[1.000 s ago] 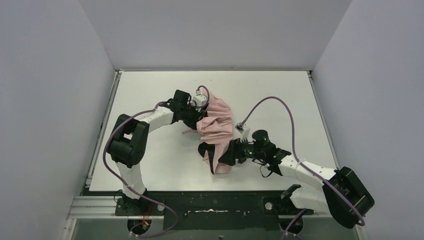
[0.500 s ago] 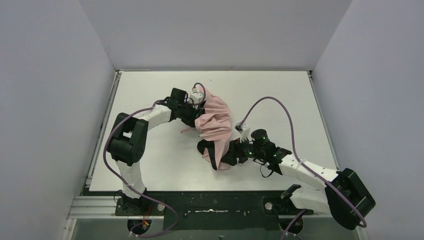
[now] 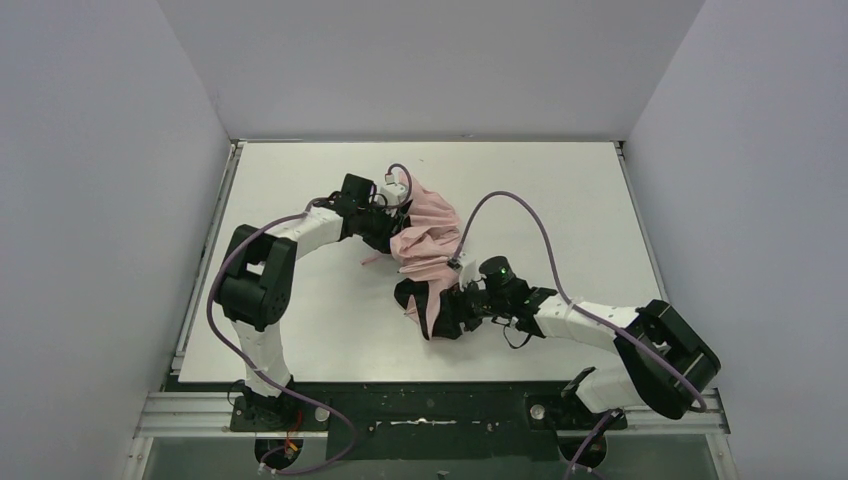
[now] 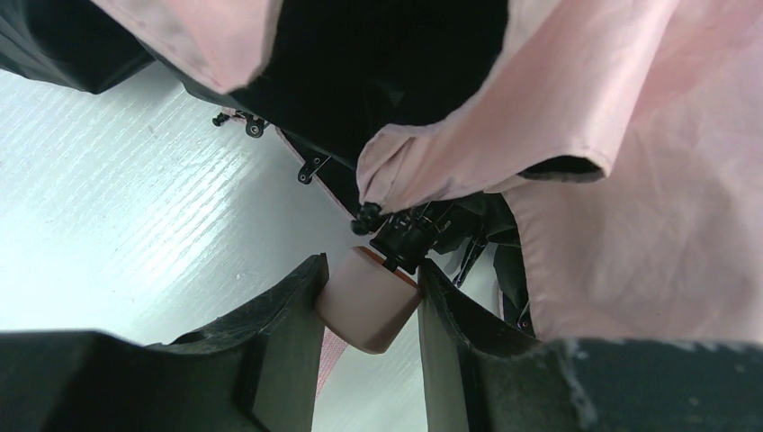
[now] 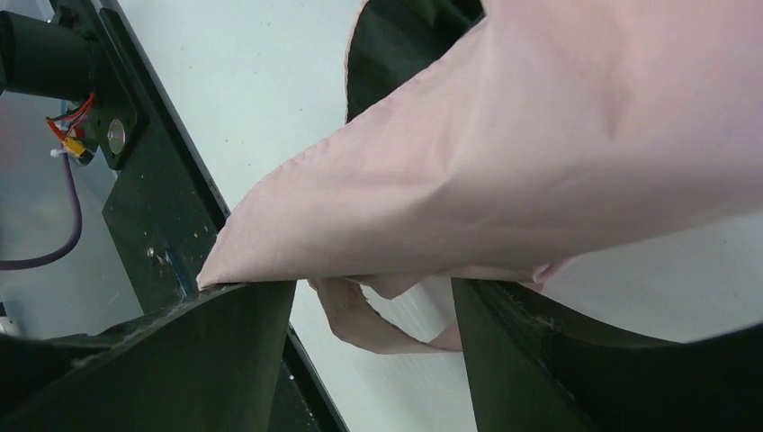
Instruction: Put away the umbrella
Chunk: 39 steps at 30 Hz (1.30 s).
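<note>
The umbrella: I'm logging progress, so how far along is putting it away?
Early on. Done: the pale pink fabric compact umbrella is collapsed, lying on the white table. In hand: the left gripper clamps its pink handle; the open right gripper straddles loose fabric. Left: the crumpled canopy needs gathering and securing; nothing is wrapped yet.

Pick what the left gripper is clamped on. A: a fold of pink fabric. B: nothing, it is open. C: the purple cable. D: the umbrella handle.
D: in the left wrist view the left gripper presses on both sides of the umbrella handle.
</note>
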Each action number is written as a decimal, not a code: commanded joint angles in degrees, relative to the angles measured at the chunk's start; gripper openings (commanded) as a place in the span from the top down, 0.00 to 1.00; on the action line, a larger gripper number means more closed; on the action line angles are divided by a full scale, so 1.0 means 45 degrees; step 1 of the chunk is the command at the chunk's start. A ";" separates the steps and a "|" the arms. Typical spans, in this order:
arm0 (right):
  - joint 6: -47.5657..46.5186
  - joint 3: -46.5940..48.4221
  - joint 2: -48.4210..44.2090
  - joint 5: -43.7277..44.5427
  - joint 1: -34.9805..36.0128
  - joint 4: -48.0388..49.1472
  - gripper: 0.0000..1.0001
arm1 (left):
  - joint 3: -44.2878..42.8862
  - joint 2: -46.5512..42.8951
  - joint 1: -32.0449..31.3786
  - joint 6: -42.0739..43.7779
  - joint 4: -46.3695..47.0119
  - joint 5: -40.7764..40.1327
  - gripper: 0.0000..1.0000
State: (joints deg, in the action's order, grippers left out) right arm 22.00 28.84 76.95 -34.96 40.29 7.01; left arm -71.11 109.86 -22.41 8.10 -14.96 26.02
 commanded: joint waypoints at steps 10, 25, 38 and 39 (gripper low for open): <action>0.0175 0.0741 0.0116 -0.1315 0.0893 -0.0814 0.51 | -0.1087 0.0155 0.0202 -0.0445 -0.0040 -0.0468 1.00; 0.1585 0.0295 -0.0794 -0.0539 0.1249 -0.0293 0.83 | -0.1363 0.0229 0.0310 -0.0522 -0.0114 -0.0776 1.00; 0.3503 0.1022 -0.2799 -0.1075 0.1301 -0.3069 0.96 | -0.1217 0.0098 0.0332 -0.0767 0.0476 -0.1696 1.00; 0.3726 0.1178 -0.2829 -0.1322 0.1302 -0.3208 0.95 | -0.1217 0.0107 0.0333 -0.0777 0.0469 -0.1712 1.00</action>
State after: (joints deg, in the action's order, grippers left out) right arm 34.06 30.00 66.15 -37.82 45.84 -2.83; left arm -74.30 110.83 -21.58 5.19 -16.73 20.29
